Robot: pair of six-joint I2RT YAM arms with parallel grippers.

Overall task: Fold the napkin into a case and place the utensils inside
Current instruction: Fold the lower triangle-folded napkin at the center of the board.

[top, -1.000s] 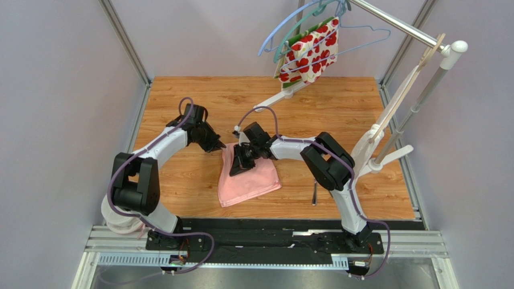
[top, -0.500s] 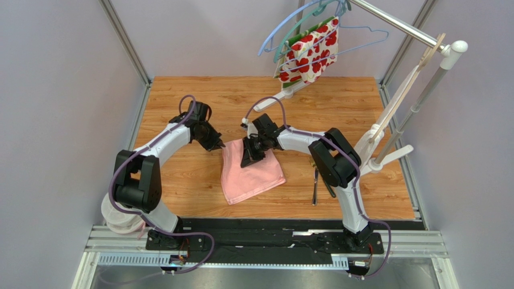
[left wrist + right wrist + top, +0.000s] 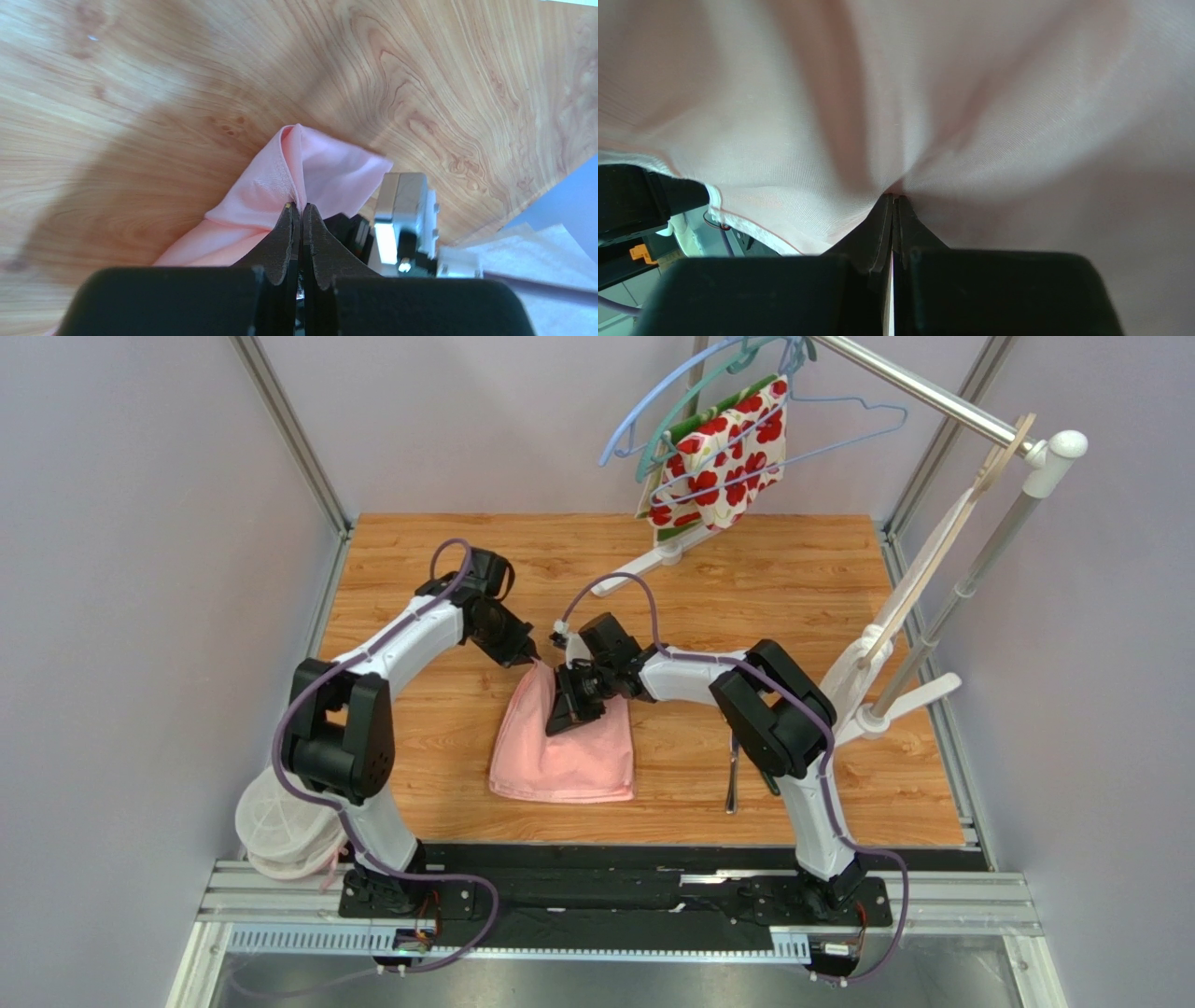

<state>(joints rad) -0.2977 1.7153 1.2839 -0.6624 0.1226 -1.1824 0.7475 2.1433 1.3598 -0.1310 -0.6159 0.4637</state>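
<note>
Wood tabletop (image 3: pixel 421 742) shows open board left of and beyond the napkin (image 3: pixel 568 756), which lies mid-table with its far edge raised. The utensils (image 3: pixel 731 773) lie near its right side. The left gripper (image 3: pixel 533 657) pinches that raised edge tight; the right gripper (image 3: pixel 565 707), close by, is shut low on the napkin's middle.

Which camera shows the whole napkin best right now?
Top external: the napkin shows whole, with the left gripper shut on its far end and the right gripper on its middle. Left wrist shows one pinched fold; right wrist only close-up cloth.
</note>
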